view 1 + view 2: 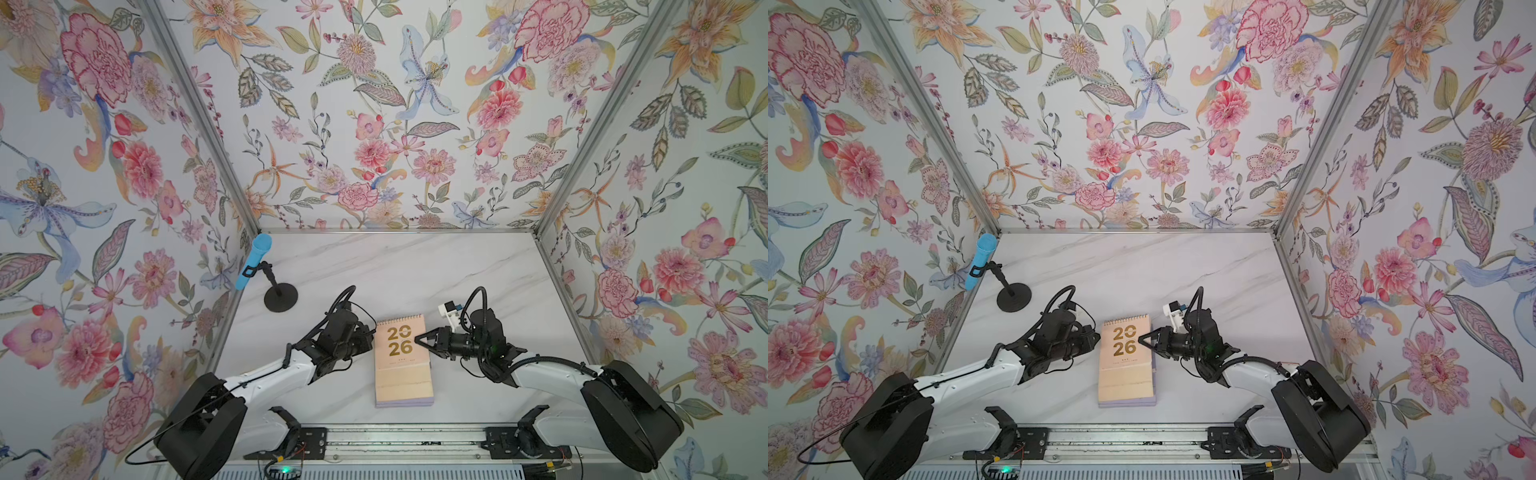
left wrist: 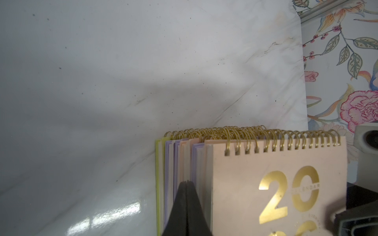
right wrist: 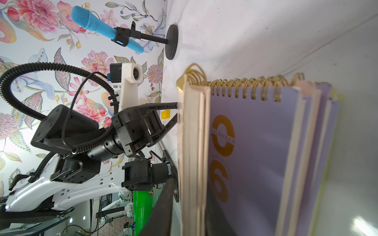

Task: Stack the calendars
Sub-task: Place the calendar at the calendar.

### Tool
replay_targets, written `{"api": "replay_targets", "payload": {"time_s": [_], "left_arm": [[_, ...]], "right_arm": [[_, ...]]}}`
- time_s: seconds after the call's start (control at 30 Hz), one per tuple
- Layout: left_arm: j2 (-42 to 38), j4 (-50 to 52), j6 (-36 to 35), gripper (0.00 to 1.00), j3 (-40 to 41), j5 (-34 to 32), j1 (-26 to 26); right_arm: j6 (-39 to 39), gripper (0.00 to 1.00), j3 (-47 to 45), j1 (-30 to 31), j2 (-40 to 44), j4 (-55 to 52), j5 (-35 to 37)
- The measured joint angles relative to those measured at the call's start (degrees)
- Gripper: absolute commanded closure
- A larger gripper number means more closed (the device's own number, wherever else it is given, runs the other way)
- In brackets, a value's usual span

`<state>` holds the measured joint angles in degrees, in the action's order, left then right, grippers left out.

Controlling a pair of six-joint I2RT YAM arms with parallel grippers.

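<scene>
While the calendars (image 1: 403, 365) lay piled toward six o'clock on the table (image 1: 415, 270), the left gripper (image 1: 371, 334) sat at their nine, tips together; right gripper (image 1: 417, 337) at three, gap unclear. Squaring edges, likely; next, gentle nudges.

**Occlusions and cut-offs**

Calendars (image 1: 403, 374): in both top views only the peach top cover and a lavender edge show. The rest lie hidden beneath. Fine print under "2026" too small to read. Both wrist views cut the stack at the frame edge, and the right wrist view blurs the near covers. Left gripper (image 2: 186, 183): tips lost against its dark body in both top views.
</scene>
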<state>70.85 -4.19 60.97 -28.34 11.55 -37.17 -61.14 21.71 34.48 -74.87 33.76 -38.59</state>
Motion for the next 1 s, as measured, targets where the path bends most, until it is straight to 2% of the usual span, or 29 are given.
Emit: {"api": "replay_targets", "payload": {"time_s": [1.0], "left_arm": [[0.0,0.15,-0.04,1.0,0.37,-0.39,0.02]], "right_arm": [[4.59,0.59,0.63,-1.25,-1.36,-7.19,2.29]]}}
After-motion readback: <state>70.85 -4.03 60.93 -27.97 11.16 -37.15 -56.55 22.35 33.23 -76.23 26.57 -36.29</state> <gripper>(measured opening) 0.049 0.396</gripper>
